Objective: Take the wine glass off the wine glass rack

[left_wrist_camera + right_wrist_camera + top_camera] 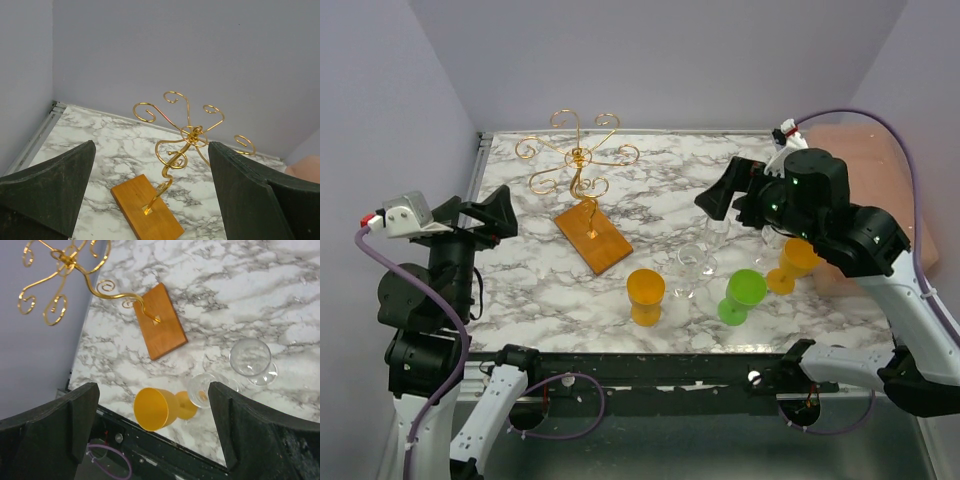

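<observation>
The wine glass rack [578, 160] stands at the back left on its orange-brown wooden base [593, 238]. No glass hangs on its gold scroll arms. It also shows in the left wrist view [190, 132] and the right wrist view [65, 270]. A clear wine glass [694, 265] stands on the marble table, right of the base. The right wrist view shows it [207, 390] with a second clear glass [250, 357] beside it. My left gripper [500, 215] is open and empty, left of the rack. My right gripper [718, 195] is open and empty, held above the glasses.
An orange goblet [645, 296], a green goblet [743, 295] and another orange goblet [793, 264] stand near the front edge. A peach-coloured block [880, 150] lies at the back right. Purple walls close in the table [520, 290] on three sides.
</observation>
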`<state>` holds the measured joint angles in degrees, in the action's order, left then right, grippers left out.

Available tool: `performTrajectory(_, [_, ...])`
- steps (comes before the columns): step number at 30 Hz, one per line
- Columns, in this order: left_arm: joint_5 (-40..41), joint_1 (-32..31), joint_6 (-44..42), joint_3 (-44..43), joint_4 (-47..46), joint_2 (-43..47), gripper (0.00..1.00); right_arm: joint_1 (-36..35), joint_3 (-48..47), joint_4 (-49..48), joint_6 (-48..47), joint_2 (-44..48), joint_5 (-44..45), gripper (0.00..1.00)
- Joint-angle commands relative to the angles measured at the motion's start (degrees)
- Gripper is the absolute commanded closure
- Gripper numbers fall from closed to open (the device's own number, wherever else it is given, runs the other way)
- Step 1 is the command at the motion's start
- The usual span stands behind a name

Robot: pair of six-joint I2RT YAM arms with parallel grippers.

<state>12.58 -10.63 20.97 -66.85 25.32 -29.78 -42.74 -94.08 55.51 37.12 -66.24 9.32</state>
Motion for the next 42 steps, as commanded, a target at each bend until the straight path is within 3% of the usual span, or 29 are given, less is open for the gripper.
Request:
performTrajectory(1, [-3.2,-0.2,1.4,-2.3,3.6,1.2,0.01,0.0,4.2,-15.4,-3.5,3.9,0.8,0.0])
performTrajectory(8, [-6.3,-0.2,3.2,-5.8,9.6,0.7,0.01,0.1,11.8,-33.4,-5.1,10.9,8.7,0.0])
performTrajectory(12, [-7.3,-0.2,3.6,-9.1,13.0,-0.1,0.02,0.0,12.5,-37.5,-6.6,11.8,12.0,0.0])
performTrajectory(21, [-8.6,-0.2,1.1,-22.3,20.4,-5.8,0.02,0.0,11.0,-40.3,-14.2,13.5,12.7,0.0])
performTrajectory(29, [-6.1,-0.2,-2.3,-30.4,21.8,-9.1,0.02,0.1,6.8,-37.0,-19.0,16.1,15.3,0.0])
performTrajectory(42, [-5.6,-0.2,-1.2,-27.5,17.7,-7.2,0.01,0.1,4.1,-36.1,-21.2,18.6,15.8,0.0])
